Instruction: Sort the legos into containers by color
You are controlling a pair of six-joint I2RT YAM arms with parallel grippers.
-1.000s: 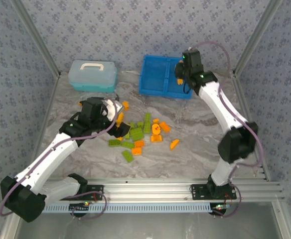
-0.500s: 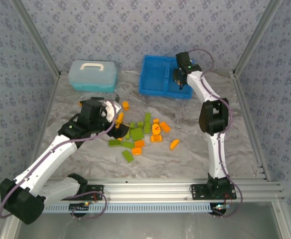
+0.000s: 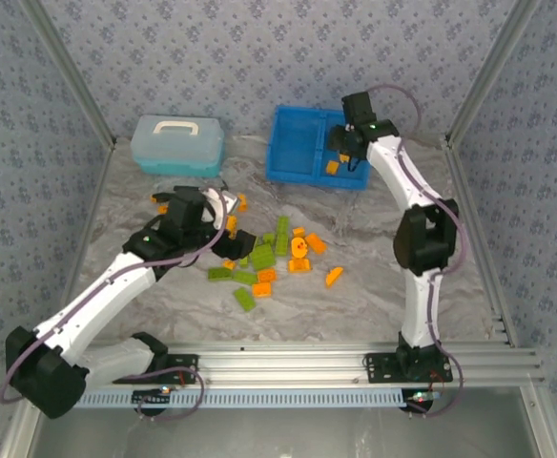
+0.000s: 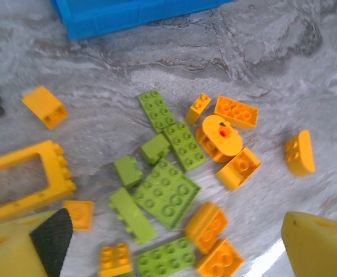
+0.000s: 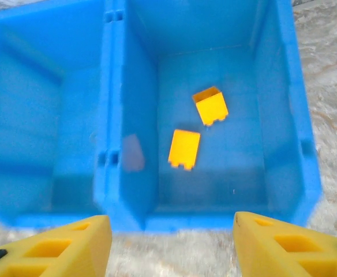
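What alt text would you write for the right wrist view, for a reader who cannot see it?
Two orange bricks lie apart in the right compartment of a bright blue tray with a central divider, seen from above. The right arm's two yellow fingers stand spread at the bottom corners, holding nothing.

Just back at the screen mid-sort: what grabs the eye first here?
A bright blue tray at the back holds two orange bricks in its right compartment, the right arm's fingers open above it. Mid-table lies a scatter of lime and orange legos, the left arm's fingers spread over it.
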